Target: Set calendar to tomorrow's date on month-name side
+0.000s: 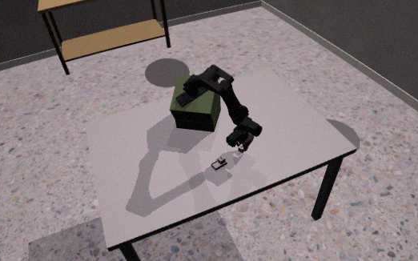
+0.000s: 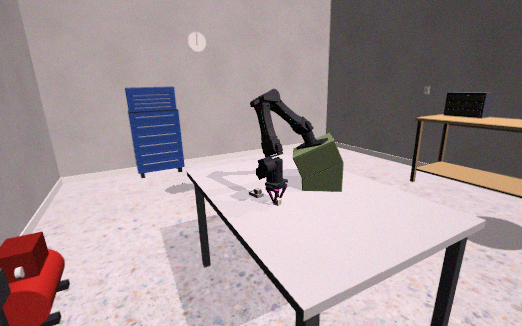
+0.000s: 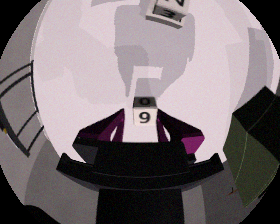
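Note:
The small calendar tray lies flat on the white table, with one white cube in it showing a 2. It also shows in the exterior view. The other white cube shows a 9 towards the wrist camera and sits outside the tray, down at the table top to the tray's right. My gripper points down over this cube. Its magenta-tipped fingers stand on either side of the cube, open, with small gaps. The month's name is too small to read.
A green box carrying the arm's base stands behind the tray. The table's front edge runs a short way in front of the tray. A wooden shelf and a blue drawer cabinet stand off the table.

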